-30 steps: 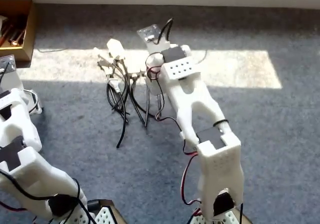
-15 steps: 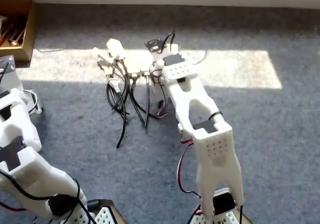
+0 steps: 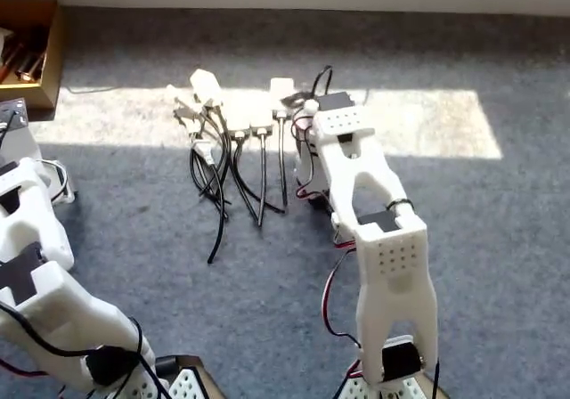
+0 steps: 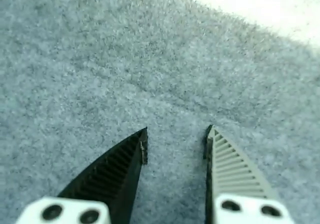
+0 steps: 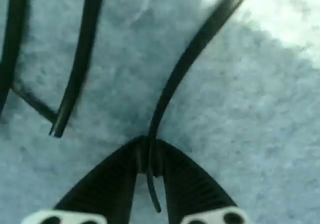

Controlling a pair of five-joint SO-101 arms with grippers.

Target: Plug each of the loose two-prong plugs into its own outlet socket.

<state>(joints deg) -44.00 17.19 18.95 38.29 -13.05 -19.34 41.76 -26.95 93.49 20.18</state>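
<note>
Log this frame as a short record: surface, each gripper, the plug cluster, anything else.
Surface: grey carpet, sunlit strip across it
Left gripper: open, over bare carpet
Right gripper: shut on a black cable
Plug cluster: white plugs and sockets in the sunlit strip, other cables trailing toward the arms
Plugged state: cannot tell
Other: wooden box at the carpet's edge

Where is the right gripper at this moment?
In the right wrist view the right gripper sits low over the carpet, shut on the rightmost black cable near its free end.
</note>
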